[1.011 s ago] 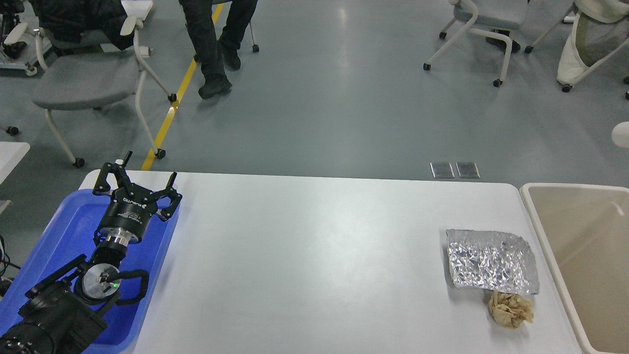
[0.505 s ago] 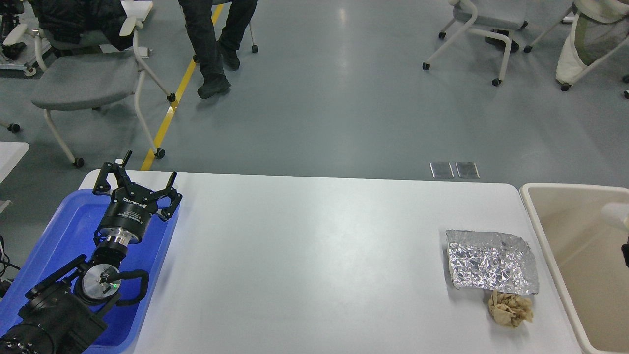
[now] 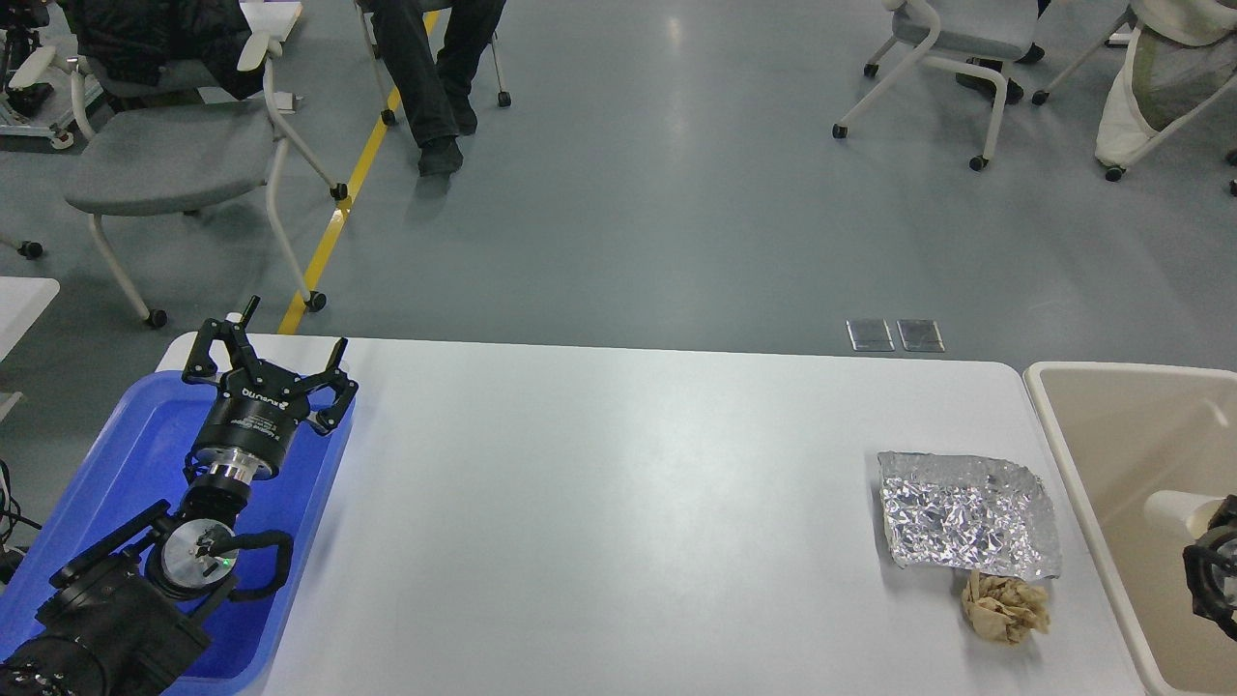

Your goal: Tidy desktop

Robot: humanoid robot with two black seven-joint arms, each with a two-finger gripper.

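Observation:
The white desktop [image 3: 618, 503] fills the lower half of the head view. A crinkled silver foil sheet [image 3: 966, 517] lies on it at the right, with a crumpled brown paper ball [image 3: 1005, 607] just in front of it. My left gripper [image 3: 273, 350] is open and empty above the far right corner of the blue tray [image 3: 126, 454]. My right gripper [image 3: 1213, 570] shows only partly at the right edge, over the beige bin [image 3: 1092, 454], next to a white rounded object [image 3: 1174, 507]. Whether it holds that object cannot be told.
The blue tray sits at the desktop's left end and the beige bin stands against its right end. Beyond the far edge are grey floor, rolling chairs [image 3: 164, 155] and a seated person's legs [image 3: 425, 77].
The white object and my right gripper have come down along the right edge, now over the bin. The person's legs have shifted. My left arm has not moved.

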